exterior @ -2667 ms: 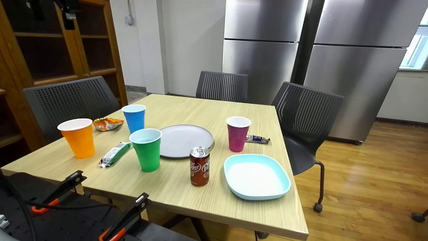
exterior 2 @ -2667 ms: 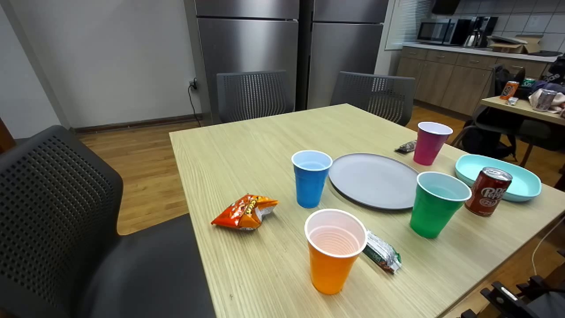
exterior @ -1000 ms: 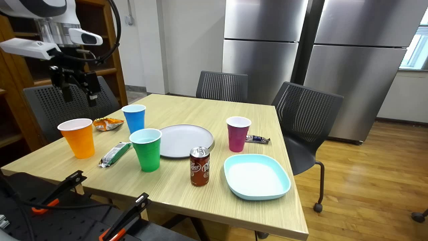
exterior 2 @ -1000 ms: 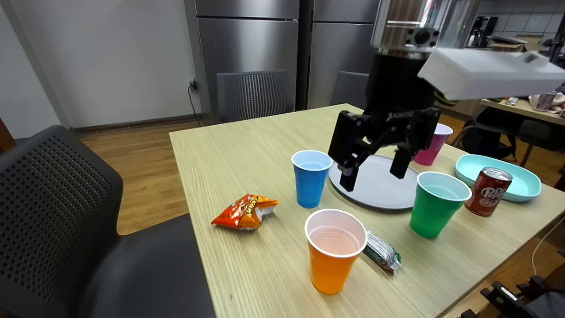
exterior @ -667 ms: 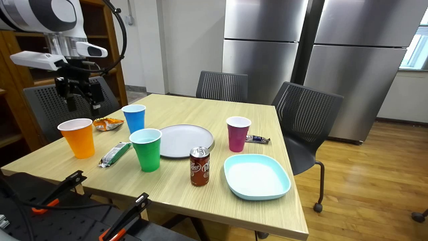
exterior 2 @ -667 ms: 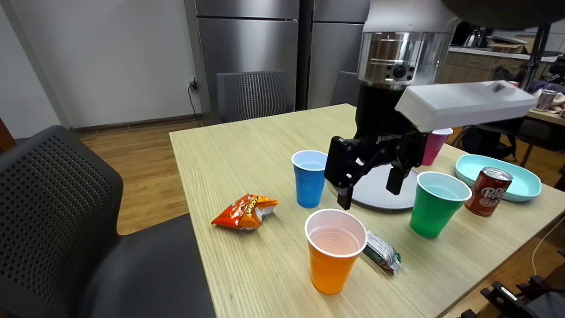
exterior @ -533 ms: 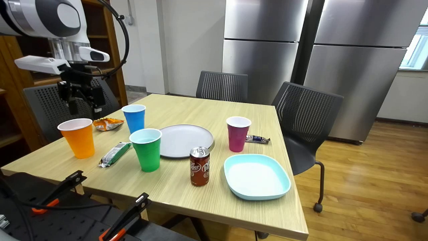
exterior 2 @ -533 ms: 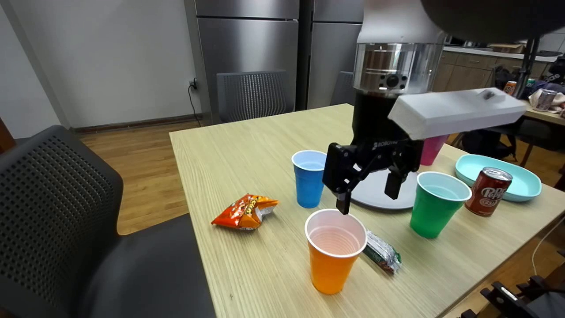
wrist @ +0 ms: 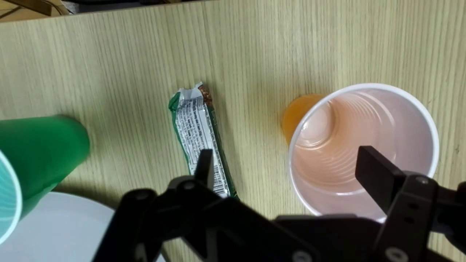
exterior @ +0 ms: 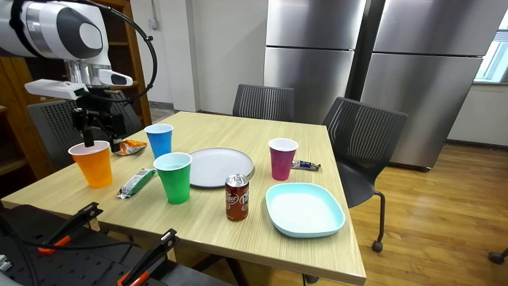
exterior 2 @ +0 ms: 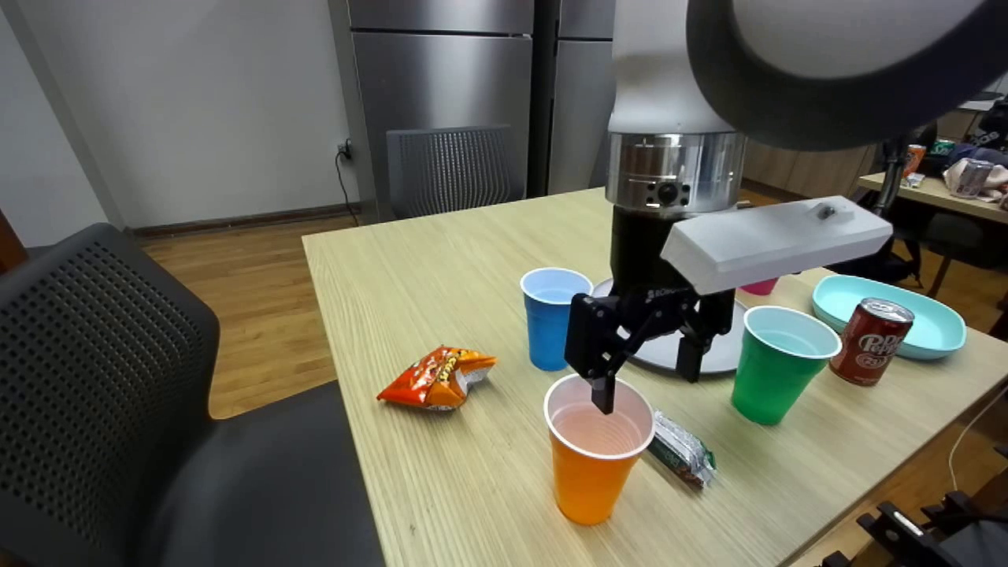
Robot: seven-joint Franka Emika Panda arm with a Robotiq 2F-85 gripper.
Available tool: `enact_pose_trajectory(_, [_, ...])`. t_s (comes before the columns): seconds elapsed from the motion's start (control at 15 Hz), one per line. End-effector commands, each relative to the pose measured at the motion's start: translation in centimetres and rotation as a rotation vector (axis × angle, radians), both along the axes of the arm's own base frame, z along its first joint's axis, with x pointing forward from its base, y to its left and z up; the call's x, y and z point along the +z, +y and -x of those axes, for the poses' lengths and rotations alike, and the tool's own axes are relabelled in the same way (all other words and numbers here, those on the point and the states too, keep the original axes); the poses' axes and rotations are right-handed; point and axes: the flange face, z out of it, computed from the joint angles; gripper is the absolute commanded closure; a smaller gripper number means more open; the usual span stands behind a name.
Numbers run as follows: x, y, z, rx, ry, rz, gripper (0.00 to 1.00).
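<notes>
Purple cup [exterior: 282, 161]: seen whole in an exterior view, a dark foil wrapper [exterior: 306, 165] just beside it; in an exterior view the arm [exterior 2: 669, 87] masks all but its foot.
Snack bag [exterior 2: 437, 379]: present in both exterior views, outside the wrist view.
Wrapped bar [wrist: 198, 127]: fine print and barcode made out in the wrist view only.
Inside of orange cup [wrist: 346, 134]: wrist view reaches the ribbed wall and round base; in an exterior view the cup [exterior: 94, 169] shows only a strip of lining.
Fingers [exterior 2: 604, 392]: released, spread wide — in the wrist view one tip overlaps the cup's mouth, the other the bar, the rim facing the bar running between them.
Contact with cup: cannot tell, nor whether the tip dips below the rim.
Condition of cup: upright on the bench [exterior 2: 441, 276] beside the bar — orange outside, white lip, even and round.
</notes>
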Motion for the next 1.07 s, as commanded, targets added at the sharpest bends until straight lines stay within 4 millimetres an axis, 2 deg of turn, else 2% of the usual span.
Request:
enact_pose_trajectory(0.0, [-0.8,1.1,-0.3,0.002,0.013,0.033,0.00])
enact_pose_trajectory(0.33, [-1.5,1.7,0.0,0.008,0.021,0.059,0.00])
enact_pose_trajectory(0.4, [-1.5,1.7,0.0,0.009,0.019,0.065,0.05])
enact_pose_trajectory(0.47, [-1.5,1.8,0.1,0.014,0.016,0.068,0.26])
enact_pose_trajectory(0.6, [-1.4,2.0,0.1,0.020,0.011,0.070,0.31])
enact_pose_trajectory(1.0, [-1.3,2.1,0.2,0.032,0.006,0.070,0.78])
